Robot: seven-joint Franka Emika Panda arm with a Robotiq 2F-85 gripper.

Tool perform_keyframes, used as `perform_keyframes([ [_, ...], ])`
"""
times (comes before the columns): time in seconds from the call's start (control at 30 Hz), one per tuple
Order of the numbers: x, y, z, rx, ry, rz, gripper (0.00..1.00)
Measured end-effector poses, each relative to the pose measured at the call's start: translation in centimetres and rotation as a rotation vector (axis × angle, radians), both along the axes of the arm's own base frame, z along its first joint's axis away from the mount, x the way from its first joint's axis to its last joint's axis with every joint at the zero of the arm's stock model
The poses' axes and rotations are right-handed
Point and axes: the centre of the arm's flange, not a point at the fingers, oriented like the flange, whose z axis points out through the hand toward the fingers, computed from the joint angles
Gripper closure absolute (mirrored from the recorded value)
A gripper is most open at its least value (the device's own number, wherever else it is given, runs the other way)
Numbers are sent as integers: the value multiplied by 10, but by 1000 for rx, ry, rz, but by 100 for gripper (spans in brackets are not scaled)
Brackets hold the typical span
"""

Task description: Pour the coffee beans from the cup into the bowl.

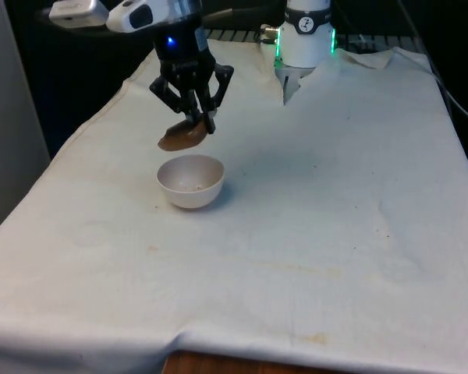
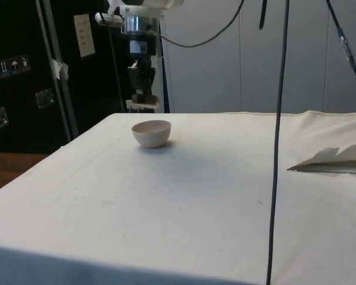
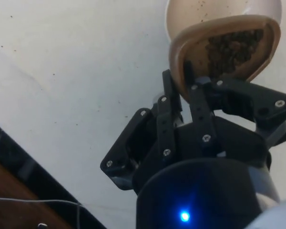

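Brown cup (image 1: 182,137) — tilted, coffee beans (image 3: 233,47) inside — sits pinched by its rim between the gripper's (image 1: 200,118) nearly closed jaws, above the white bowl (image 1: 190,181) at its eleven o'clock.

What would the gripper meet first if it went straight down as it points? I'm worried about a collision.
Probably the bowl: the gripper holds the cup above its opening. Depth is unclear.
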Motion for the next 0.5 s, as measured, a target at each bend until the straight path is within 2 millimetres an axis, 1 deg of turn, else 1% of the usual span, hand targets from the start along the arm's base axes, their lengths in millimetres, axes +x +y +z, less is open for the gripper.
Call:
perform_keyframes([
  [0.5,-3,-6,-7,106,-24,-10,97],
])
